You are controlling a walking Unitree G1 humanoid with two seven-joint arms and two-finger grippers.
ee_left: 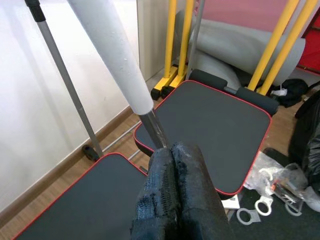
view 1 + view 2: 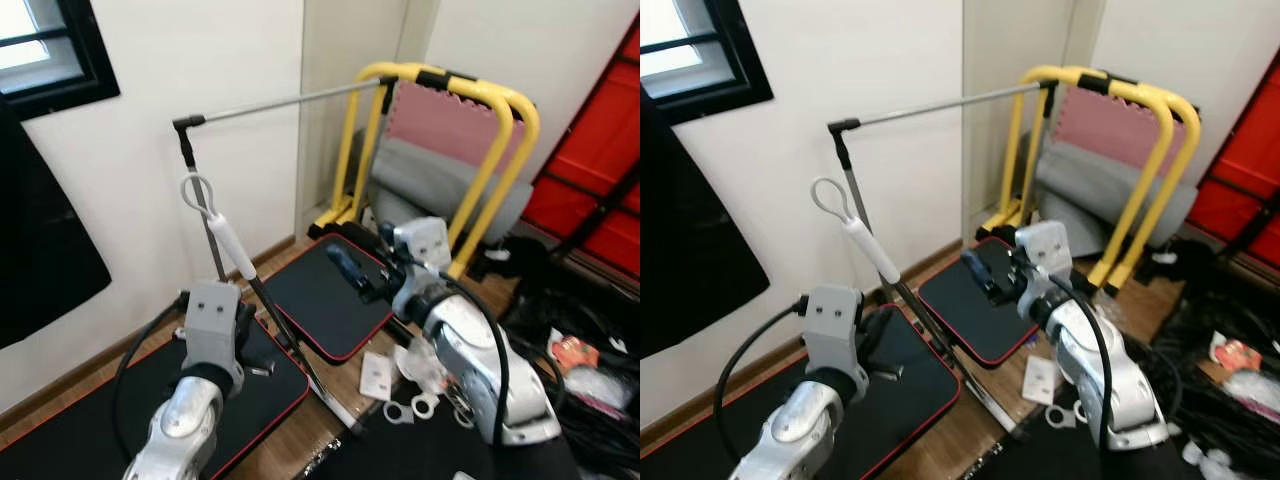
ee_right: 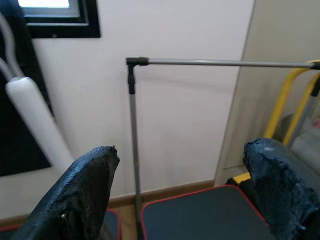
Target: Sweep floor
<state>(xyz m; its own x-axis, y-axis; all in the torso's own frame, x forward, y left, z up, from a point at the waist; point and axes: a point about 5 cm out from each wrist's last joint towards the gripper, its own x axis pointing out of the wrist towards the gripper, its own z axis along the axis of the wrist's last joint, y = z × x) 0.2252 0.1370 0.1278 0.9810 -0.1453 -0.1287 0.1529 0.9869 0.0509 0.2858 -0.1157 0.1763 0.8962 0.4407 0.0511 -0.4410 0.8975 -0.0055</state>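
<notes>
Gripping the broom (image 2: 232, 245) looks like the step in hand: the sweeping itself has not begun, and the robot seems to be securing the handle first. The broom leans up from the wooden floor (image 2: 290, 440), its white grip sleeve and loop at the top, its thin metal shaft running down between two black red-edged mats (image 2: 325, 295) to a point near the scattered litter (image 2: 377, 375) on the boards.

The left tool (image 1: 167, 172) sits beside the shaft, just below the white sleeve. In the left wrist view its two black fingers (image 1: 187, 170) are pressed together with no gap showing, and the shaft disappears right at their tips; it appears shut on nothing, with the shaft passing behind the fingertips.

The right tool (image 3: 182, 187) is spread wide and holds nothing; it is raised over the far mat, well apart from the broom, facing the wall and a grey clothes rail (image 3: 132, 150).

My judgement is that the next move calls for bringing the right tool across to the white sleeve for a hold, then swinging the head toward the litter. Gripping the thin shaft with one hand alone may let the broom twist or tip.
</notes>
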